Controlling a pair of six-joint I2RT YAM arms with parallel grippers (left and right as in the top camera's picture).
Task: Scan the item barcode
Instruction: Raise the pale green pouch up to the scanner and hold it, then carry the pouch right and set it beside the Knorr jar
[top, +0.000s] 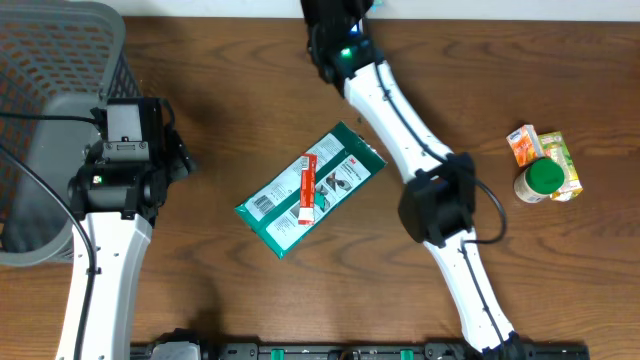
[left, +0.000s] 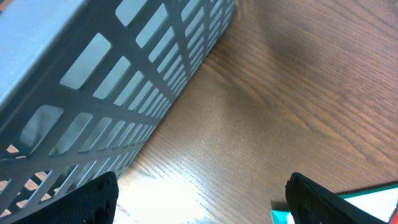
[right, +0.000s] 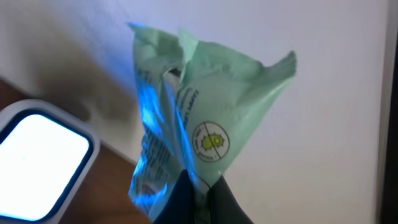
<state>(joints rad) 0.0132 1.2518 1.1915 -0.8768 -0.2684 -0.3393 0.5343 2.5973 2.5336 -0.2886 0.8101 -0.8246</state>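
Left pincer (left: 199, 208): jaws wide, holding nothing, beside the grey basket (left: 93, 81). Right pincer (right: 200, 190): clamped on the pale green pouch (right: 211, 106), held up at the far edge of the surface (top: 250, 90), beside a lit white panel (right: 43, 162). Pouch: crumpled, streaked with blue light, round yellow-green emblem; print illegible.

Brown wooden table (top: 230, 90). Grey mesh basket (top: 60, 50) at far left edge, standing on table. Flat green packet (top: 345, 160) lying mid-table at slant, red strip across it, barcode label up. At right, well apart: green-lidded jar (top: 543, 180) touching orange packet (top: 524, 145) and yellow-green packet (top: 557, 150).
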